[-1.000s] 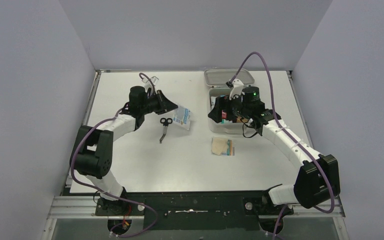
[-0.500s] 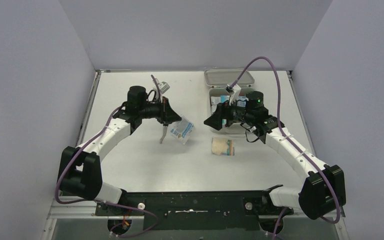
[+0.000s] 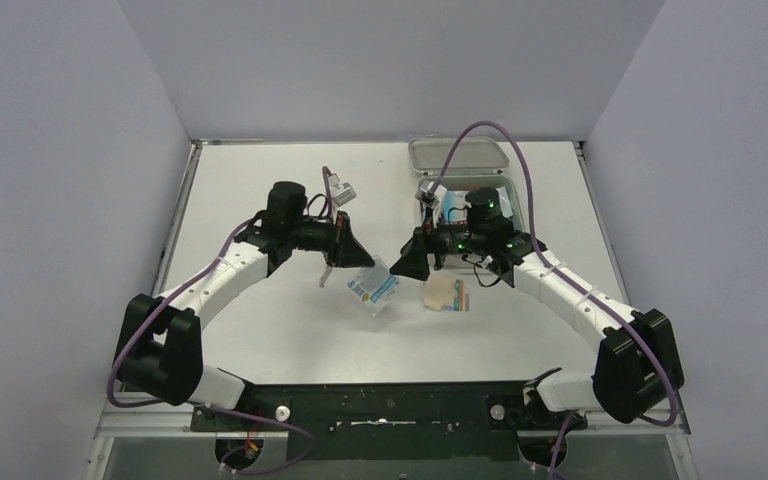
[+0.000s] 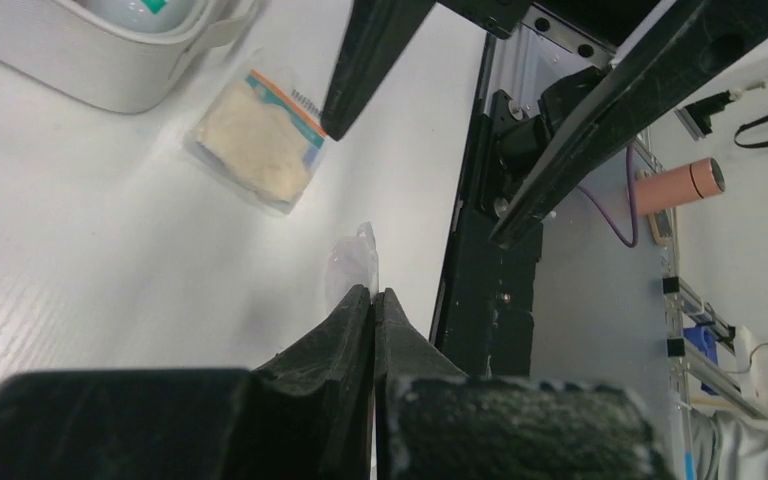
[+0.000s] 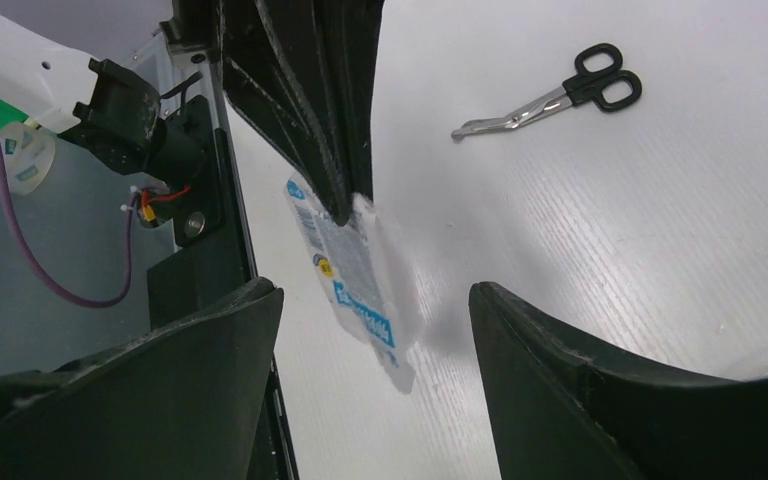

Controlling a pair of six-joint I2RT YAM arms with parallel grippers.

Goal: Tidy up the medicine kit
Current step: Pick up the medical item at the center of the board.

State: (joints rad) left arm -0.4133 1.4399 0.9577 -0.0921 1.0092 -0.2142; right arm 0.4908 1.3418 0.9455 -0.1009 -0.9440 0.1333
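The medicine kit (image 3: 506, 190) is a pale box at the back right, its lid (image 3: 432, 154) lying open behind it and my right arm across its front. My left gripper (image 3: 356, 257) is shut on the top edge of a white-and-blue packet (image 3: 374, 288), which hangs above the table. In the left wrist view the shut gripper (image 4: 373, 293) pinches the packet's clear edge (image 4: 352, 262). My right gripper (image 3: 407, 264) is open and faces the packet from the right. In the right wrist view the packet (image 5: 345, 262) hangs between its spread jaws (image 5: 375, 292).
A tan gauze packet (image 3: 447, 294) lies on the table in front of the kit, also in the left wrist view as the tan packet (image 4: 256, 146) beside the kit's wall (image 4: 80, 72). Black-handled scissors (image 5: 558, 96) lie left of centre, partly hidden under my left gripper from above.
My left gripper lifted the packet off the table and carried it right and nearer. My right gripper left the kit, swung left toward the packet, and its jaws narrowed somewhat.
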